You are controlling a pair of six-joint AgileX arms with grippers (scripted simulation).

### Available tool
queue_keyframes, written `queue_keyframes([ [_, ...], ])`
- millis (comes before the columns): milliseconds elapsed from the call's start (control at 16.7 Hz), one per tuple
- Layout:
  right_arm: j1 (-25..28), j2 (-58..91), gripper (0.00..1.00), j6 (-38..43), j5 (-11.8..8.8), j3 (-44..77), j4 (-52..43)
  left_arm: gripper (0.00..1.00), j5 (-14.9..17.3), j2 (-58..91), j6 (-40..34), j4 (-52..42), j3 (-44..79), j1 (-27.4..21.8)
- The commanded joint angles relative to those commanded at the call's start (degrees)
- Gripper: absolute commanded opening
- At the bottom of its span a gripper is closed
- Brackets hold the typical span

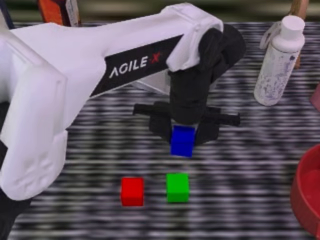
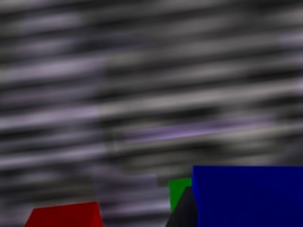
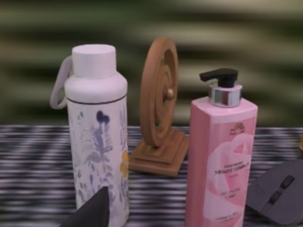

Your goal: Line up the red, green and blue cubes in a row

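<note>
- Top view: a table [image 1: 260, 165] with a black-and-white striped cover carries everything. The left arm reaches across it, and the left tool [image 1: 183, 131] is clenched on the blue cube [image 1: 182, 141]. The green cube [image 1: 177, 187] sits on the table just in front of the tool; the red cube [image 1: 132, 191] lies beside the green one, on its left, with a gap between them. A white bottle [image 1: 277, 62] stands well off to the tool's right, and a dark red bowl [image 1: 306, 192] sits at the table's right edge.
- Left wrist view: the blue cube [image 2: 248, 196] fills the near corner, held by the tool. The green cube [image 2: 179, 189] peeks out behind it, and the red cube [image 2: 66, 215] lies apart.
- Right wrist view: the right arm is parked, and whether its tool is released or clenched I cannot tell. It faces the white bottle [image 3: 97, 127], a wooden wheel ornament [image 3: 160, 109], a pink pump bottle [image 3: 220, 161] and a dark mouse [image 3: 279, 191].
</note>
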Motion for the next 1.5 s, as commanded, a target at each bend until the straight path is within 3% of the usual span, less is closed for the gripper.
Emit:
queue_keyframes([
  [240,0.00,0.00,1.00,0.00,0.00,0.00,0.00,0.00,-0.41,2.64,-14.81,-3.28,6.19,-7.24],
  [420,0.00,0.00,1.00,0.00,0.00,0.00,0.00,0.00,-0.65,3.17,-19.67,-4.27,8.54,-10.09],
  [840,0.00,0.00,1.00,0.00,0.00,0.00,0.00,0.00,-0.62,3.01,-19.90,-3.25,7.61,-10.00],
  [1200,0.00,0.00,1.00,0.00,0.00,0.00,0.00,0.00,-0.64,5.03,-19.90,8.87,-2.30,-10.25],
  [1500,0.00,0.00,1.00,0.00,0.00,0.00,0.00,0.00,-0.65,5.44,-20.00,10.02,-3.35,-10.30],
])
